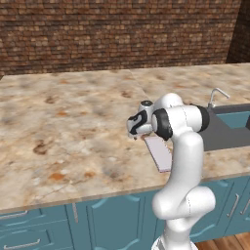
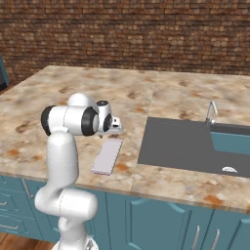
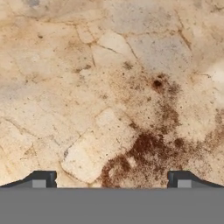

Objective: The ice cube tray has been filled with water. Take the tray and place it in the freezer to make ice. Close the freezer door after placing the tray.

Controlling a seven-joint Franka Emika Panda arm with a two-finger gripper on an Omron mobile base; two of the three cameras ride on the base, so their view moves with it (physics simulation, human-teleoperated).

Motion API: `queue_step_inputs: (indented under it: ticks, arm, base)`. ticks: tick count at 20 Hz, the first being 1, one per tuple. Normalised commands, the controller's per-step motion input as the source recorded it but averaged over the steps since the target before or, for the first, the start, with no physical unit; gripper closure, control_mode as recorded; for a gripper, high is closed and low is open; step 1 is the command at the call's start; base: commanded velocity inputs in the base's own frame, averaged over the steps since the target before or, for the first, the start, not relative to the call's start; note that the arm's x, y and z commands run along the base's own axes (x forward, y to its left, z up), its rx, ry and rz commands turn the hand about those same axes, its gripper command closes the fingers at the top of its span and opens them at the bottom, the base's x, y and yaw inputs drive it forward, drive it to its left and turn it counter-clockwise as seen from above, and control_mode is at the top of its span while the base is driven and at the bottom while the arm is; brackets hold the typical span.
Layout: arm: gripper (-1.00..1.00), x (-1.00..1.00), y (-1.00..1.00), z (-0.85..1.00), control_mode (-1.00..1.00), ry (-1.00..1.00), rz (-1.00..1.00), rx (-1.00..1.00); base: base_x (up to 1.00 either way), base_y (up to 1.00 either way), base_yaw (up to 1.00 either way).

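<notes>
Unlabelled, the ice cube tray [image 2: 107, 156] lies on the counter [image 2: 73, 88] below the wide-open gripper [image 3: 112, 179].

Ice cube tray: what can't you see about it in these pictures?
- Ice cube tray: part of its right side in the left base view is hidden behind the white arm.
- Water and cube pockets: too small and blurred in both base views.
- Sink: its right part is cut off by the picture edge.

Counter [image 1: 73, 127] mottled tan-brown stone; ice cube tray [image 2: 107, 156] pale lavender; cabinets [image 1: 112, 219] teal; wall [image 2: 127, 34] red-brown brick; sink [image 2: 185, 146] dark grey.
</notes>
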Motion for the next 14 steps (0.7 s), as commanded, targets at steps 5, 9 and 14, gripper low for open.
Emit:
queue_step_inputs:
  ticks: [5,9,14]
  arm:
    - [-1.0,-0.25,0.0,-0.3,-1.0,0.0,0.06,0.0]
    - [-1.0,-0.64,-0.09,-0.29,-1.0,0.0,0.08,0.0]
    - [-1.0,-0.62,-0.32,-0.24,-1.0,0.0,0.08,0.0]
  base:
    - [0.0,0.0,0.0]
    - [0.0,0.0,0.0]
    - [0.0,0.0,0.0]
